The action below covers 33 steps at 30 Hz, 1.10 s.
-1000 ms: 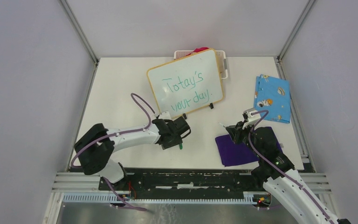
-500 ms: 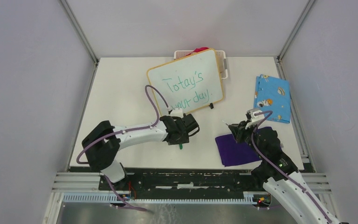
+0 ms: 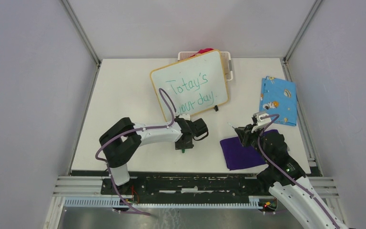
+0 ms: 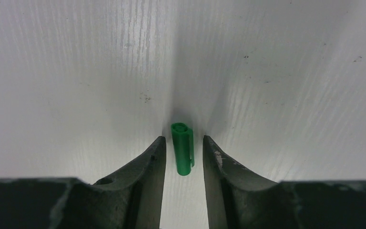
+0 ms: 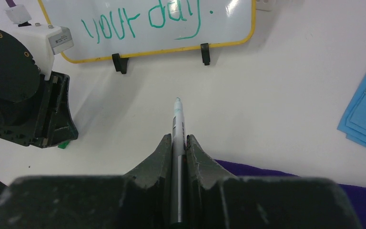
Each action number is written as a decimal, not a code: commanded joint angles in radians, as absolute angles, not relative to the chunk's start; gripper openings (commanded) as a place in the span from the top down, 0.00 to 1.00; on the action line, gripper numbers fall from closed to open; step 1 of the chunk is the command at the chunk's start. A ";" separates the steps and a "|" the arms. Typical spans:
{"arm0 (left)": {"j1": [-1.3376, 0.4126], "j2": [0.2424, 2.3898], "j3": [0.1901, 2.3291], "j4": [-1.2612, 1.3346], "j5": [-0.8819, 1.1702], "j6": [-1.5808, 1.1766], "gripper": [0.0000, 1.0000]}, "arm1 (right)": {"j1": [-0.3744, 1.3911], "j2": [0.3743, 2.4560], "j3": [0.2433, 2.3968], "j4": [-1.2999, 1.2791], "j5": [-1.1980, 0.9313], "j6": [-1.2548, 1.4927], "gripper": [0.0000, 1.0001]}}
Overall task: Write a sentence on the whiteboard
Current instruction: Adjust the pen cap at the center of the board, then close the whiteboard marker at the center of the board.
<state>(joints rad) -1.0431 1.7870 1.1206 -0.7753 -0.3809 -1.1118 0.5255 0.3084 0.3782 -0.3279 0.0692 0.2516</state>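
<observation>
Whiteboard (image 3: 214,67) propped far mid-table, sentence (image 3: 187,86) written. We judge marker (image 5: 177,119) light, stiff, slick — right gripper (image 5: 178,139) clamped on barrel. Left gripper (image 4: 183,140) part-open astride green cap (image 4: 183,157); we'd pinch its sides.

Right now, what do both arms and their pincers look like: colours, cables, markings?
The left arm and right arm have white links with bulky black joints. A purple cable runs loosely along each. Each wrist carries a small white box. The left pincer and right pincer have matte black, tapered fingers, scuffed pale near the tips.
</observation>
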 commanded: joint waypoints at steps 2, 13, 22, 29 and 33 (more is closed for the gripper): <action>-1.049 1.815 1.158 -0.780 -0.374 -1.146 0.61 | 0.537 0.296 0.425 -0.320 0.104 0.230 1.00; -1.051 1.798 1.085 -0.744 -0.345 -1.154 0.68 | 0.541 0.295 0.419 -0.316 0.105 0.233 1.00; -1.050 1.771 1.039 -0.711 -0.329 -1.147 0.92 | 0.539 0.289 0.422 -0.327 0.106 0.235 1.00; -1.049 1.594 1.037 -0.716 -0.380 -1.154 0.98 | 0.540 0.297 0.460 -0.338 0.108 0.220 1.00; -1.041 1.403 1.074 -0.700 -0.444 -1.149 0.98 | 0.540 0.314 0.500 -0.305 0.089 0.213 1.00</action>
<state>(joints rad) -1.0451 1.6131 1.0252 -0.7197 -0.3634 -1.1198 0.5350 0.3027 0.4194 -0.3603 0.0879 0.2306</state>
